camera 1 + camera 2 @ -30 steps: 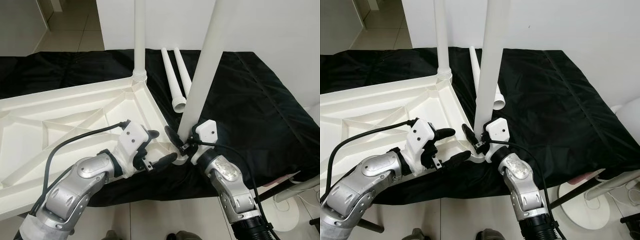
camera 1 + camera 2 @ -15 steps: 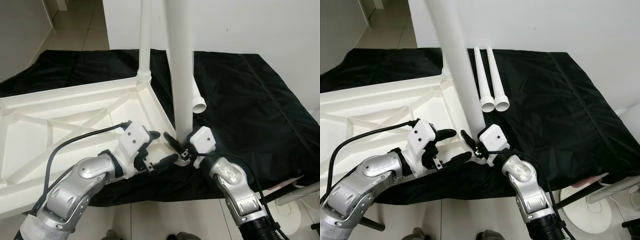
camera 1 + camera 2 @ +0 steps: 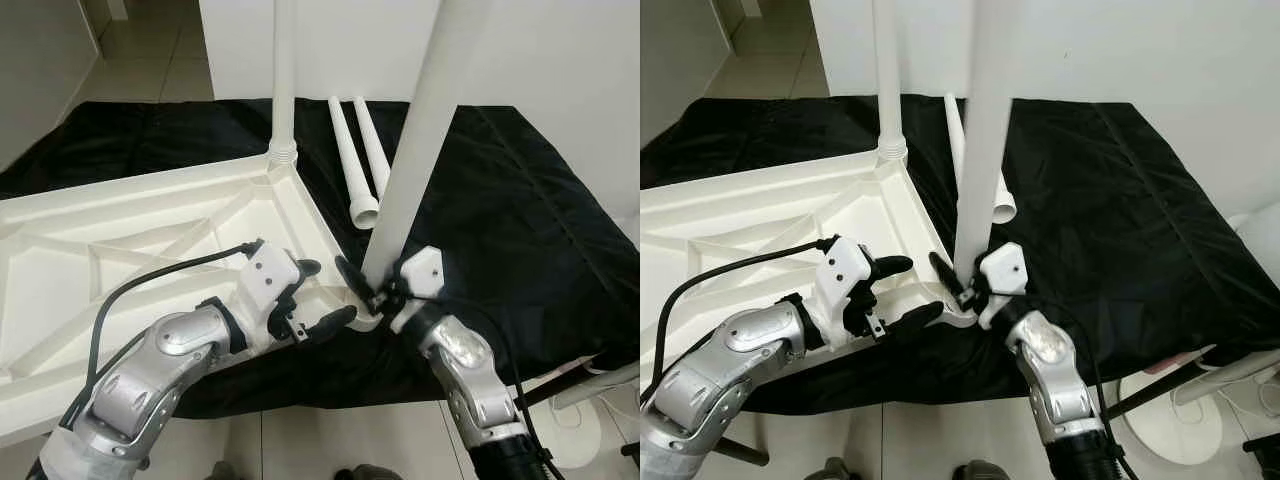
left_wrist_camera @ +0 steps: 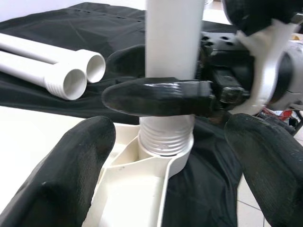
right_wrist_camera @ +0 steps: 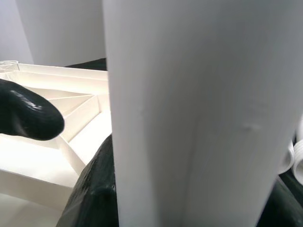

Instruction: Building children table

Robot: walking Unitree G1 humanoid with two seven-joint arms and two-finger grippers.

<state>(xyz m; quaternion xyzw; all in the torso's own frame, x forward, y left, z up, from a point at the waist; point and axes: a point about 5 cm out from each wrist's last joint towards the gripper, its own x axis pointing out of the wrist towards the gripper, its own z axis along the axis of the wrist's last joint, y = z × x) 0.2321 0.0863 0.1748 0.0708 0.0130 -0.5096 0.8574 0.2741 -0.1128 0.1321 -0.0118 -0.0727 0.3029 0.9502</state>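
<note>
The right pincer (image 3: 362, 288) clamps the white leg (image 3: 420, 140) just above its thread, seating it in the upturned tabletop's (image 3: 130, 250) corner socket (image 4: 165, 158), while the left pincer (image 3: 318, 295), fingers apart, flanks that corner.

A surface is covered with a black cloth (image 3: 500, 200). On the cloth an upturned white tabletop (image 3: 130, 250) is laid, with its ribbed underside up. Two loose white legs (image 3: 356, 150) are laid side by side just beyond its corner. Tiled floor (image 3: 150, 50) is seen behind.
</note>
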